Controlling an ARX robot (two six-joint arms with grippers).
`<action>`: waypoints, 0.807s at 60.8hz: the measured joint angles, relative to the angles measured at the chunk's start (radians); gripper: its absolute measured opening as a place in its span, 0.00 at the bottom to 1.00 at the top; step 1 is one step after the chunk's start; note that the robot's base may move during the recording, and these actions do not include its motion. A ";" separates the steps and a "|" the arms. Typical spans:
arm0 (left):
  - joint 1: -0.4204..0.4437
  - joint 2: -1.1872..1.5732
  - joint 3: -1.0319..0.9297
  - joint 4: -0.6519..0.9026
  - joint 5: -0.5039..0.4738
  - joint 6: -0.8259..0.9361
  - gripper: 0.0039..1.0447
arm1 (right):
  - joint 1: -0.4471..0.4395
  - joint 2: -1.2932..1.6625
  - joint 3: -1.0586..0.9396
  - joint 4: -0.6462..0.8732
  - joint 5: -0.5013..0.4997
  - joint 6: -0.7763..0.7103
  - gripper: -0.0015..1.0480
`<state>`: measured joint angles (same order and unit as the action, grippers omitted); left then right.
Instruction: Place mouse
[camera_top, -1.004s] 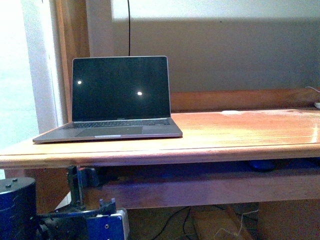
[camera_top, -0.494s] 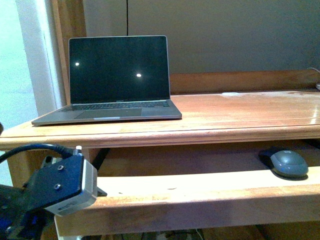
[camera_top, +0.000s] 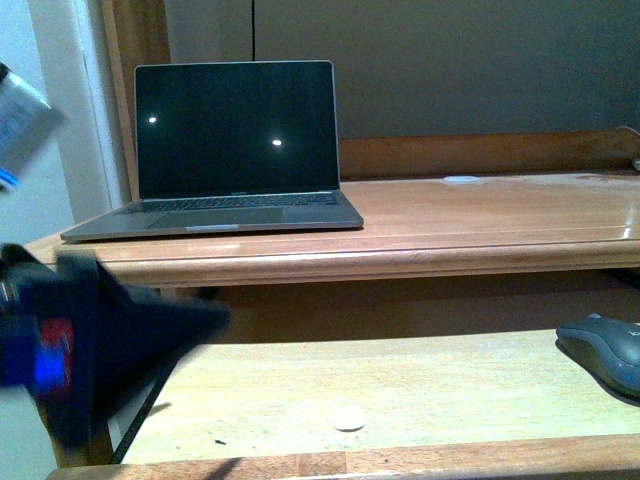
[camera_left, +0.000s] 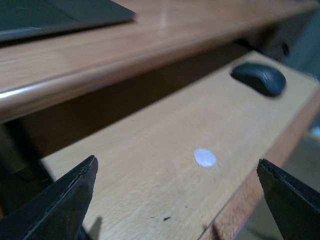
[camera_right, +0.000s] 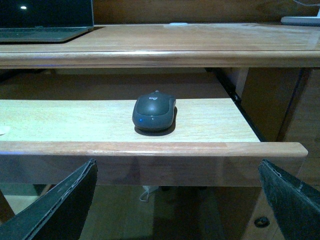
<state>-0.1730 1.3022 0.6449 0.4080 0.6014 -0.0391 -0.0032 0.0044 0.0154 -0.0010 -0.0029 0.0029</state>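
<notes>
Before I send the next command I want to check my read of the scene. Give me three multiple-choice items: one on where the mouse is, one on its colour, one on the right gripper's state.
1. Where does the mouse lie?
A. on a chair
B. on the pull-out shelf under the desk top
C. on the floor

2. What colour is the mouse?
A. dark grey
B. white
C. red

3. What is the state of the right gripper?
A. shut on the mouse
B. shut, empty
C. open, empty

Answers:
1 B: the right wrist view shows it resting on the pale shelf, below the desk top's edge.
2 A: its domed shell looks dark grey in every view.
3 C: its jaws stand wide apart with nothing between them, and the mouse sits apart, ahead of them.
</notes>
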 joint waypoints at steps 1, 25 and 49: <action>0.003 -0.026 -0.003 -0.007 -0.029 -0.050 0.93 | 0.000 0.000 0.000 0.000 0.000 0.000 0.93; -0.033 -0.600 -0.354 0.018 -0.798 -0.045 0.58 | 0.074 0.673 0.273 0.351 0.202 0.036 0.93; 0.060 -0.755 -0.507 0.002 -0.707 0.024 0.02 | 0.183 1.046 0.512 0.228 0.122 -0.049 0.93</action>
<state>-0.1131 0.5476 0.1375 0.4095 -0.1055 -0.0147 0.1799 1.0500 0.5274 0.2272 0.1188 -0.0463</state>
